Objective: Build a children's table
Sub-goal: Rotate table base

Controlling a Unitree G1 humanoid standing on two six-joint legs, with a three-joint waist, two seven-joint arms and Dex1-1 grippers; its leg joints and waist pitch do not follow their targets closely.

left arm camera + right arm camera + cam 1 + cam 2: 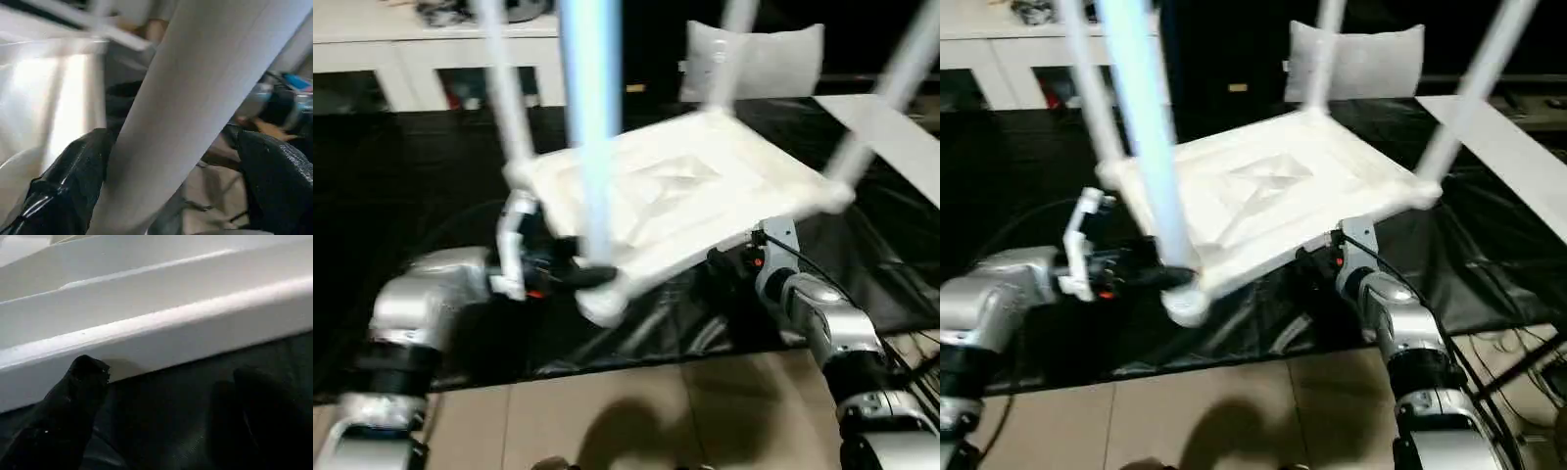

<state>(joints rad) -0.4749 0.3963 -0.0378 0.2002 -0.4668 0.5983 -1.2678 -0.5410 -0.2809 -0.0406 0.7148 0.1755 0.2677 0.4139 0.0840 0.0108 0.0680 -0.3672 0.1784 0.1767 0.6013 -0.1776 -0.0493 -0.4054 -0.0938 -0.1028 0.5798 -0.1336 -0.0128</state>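
The children's table (675, 196) is upside down and tilted over a black sheet, ribbed underside up. Its four white legs rise from the corners. The nearest leg (592, 127) stands in the front-left socket. My left gripper (578, 274) is open at that leg's base. In the left wrist view the leg (195, 112) runs between the two black fingers (68, 181): one is against it, the other stands apart. My right gripper (729, 262) is open, low under the top's near right rim. In the right wrist view one finger (73, 396) reaches the white rim (161, 333).
A black sheet (401, 176) covers the work area, with tan floor tiles (636, 411) in front of it. A grey cushion (759, 59) stands behind the table. A white cabinet (421, 59) is at the back left, and a white board (891, 127) slants at the right.
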